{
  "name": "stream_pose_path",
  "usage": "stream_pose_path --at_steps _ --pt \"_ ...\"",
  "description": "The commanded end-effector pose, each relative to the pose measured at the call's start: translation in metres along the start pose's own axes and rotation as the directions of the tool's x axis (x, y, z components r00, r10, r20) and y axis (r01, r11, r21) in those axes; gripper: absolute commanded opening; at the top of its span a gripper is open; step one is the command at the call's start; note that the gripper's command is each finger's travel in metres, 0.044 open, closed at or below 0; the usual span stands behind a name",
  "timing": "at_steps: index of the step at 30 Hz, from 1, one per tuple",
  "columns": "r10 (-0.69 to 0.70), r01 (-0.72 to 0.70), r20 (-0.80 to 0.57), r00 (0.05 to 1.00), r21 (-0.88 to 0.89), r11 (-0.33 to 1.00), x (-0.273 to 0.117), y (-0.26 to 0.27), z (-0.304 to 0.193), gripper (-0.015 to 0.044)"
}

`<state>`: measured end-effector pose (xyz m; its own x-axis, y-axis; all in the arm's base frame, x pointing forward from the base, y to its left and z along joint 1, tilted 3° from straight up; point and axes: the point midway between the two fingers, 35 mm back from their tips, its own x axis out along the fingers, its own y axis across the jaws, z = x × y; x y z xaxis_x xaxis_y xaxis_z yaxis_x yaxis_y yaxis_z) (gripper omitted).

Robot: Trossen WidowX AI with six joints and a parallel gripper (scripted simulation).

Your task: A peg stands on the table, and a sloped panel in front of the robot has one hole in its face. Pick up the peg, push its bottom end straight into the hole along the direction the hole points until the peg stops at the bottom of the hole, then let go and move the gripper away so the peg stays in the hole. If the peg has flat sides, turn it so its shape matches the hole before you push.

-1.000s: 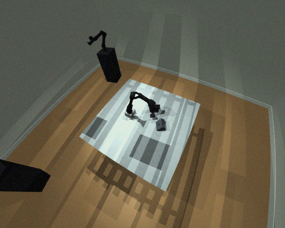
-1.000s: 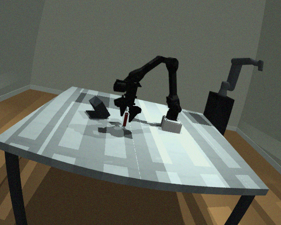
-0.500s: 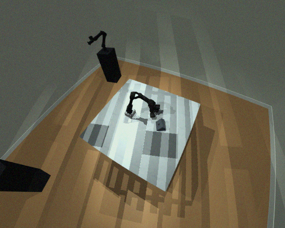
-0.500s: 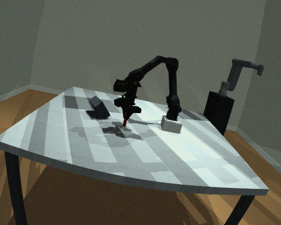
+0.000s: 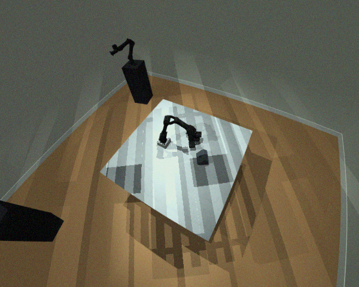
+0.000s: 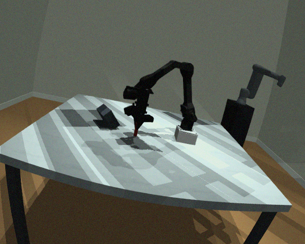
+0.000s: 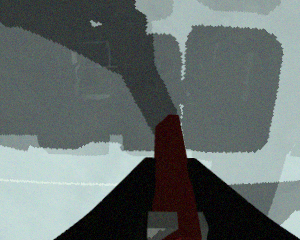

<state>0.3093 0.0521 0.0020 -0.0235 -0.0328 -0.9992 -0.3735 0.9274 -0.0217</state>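
Observation:
My gripper (image 5: 191, 146) (image 6: 135, 126) points down and is shut on the red peg (image 6: 135, 131) (image 7: 170, 187). In the wrist view the two black fingers press on either side of it. The peg is upright, with its lower end at or very near the tabletop; a slight gap cannot be ruled out. The peg looks flat-sided in the wrist view. The dark sloped panel (image 5: 202, 158) (image 6: 108, 117) stands a short way from the gripper, to its left in the exterior view. Its hole cannot be made out in the dark face, and it is outside the wrist view.
My arm's pale base (image 5: 164, 143) (image 6: 184, 136) stands on the striped, shadowed table (image 5: 170, 185) (image 6: 147, 192). Beyond the table are a black pedestal (image 5: 137, 83) (image 6: 236, 120) carrying another arm and a black block (image 5: 25, 223) at the lower left of the top view.

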Motion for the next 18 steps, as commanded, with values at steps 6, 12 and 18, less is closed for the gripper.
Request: stream_pose_path --at_steps 6,12,18 --pt "0.001 -0.001 0.007 1.000 0.000 1.000 -0.037 -0.001 0.004 0.0000" --pt "0.003 -0.003 0.005 1.000 -0.001 1.000 -0.063 -0.001 0.003 0.0000" --pt "0.004 -0.004 0.003 1.000 -0.001 1.000 -0.078 -0.002 0.001 0.0000"
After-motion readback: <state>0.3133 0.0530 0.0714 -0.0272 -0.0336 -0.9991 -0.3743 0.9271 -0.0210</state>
